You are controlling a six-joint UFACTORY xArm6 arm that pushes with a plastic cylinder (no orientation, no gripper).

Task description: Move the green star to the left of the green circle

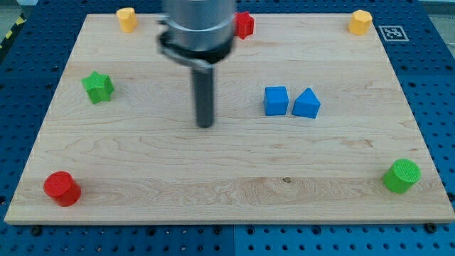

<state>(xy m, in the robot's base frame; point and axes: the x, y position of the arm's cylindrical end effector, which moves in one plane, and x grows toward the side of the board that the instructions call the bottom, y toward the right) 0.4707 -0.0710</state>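
Note:
The green star point(97, 87) lies near the board's left edge, upper half. The green circle point(402, 176), a short cylinder, stands at the bottom right corner. My tip point(205, 125) rests on the board near the middle, well to the right of the star and slightly lower, touching no block. The green circle is far to the tip's right and lower.
A blue cube point(276, 100) and a blue triangular block point(306, 104) sit side by side right of the tip. A red cylinder point(62, 188) is at bottom left. A red block point(244, 24), partly behind the arm, and yellow blocks point(126, 18) point(360, 22) line the top edge.

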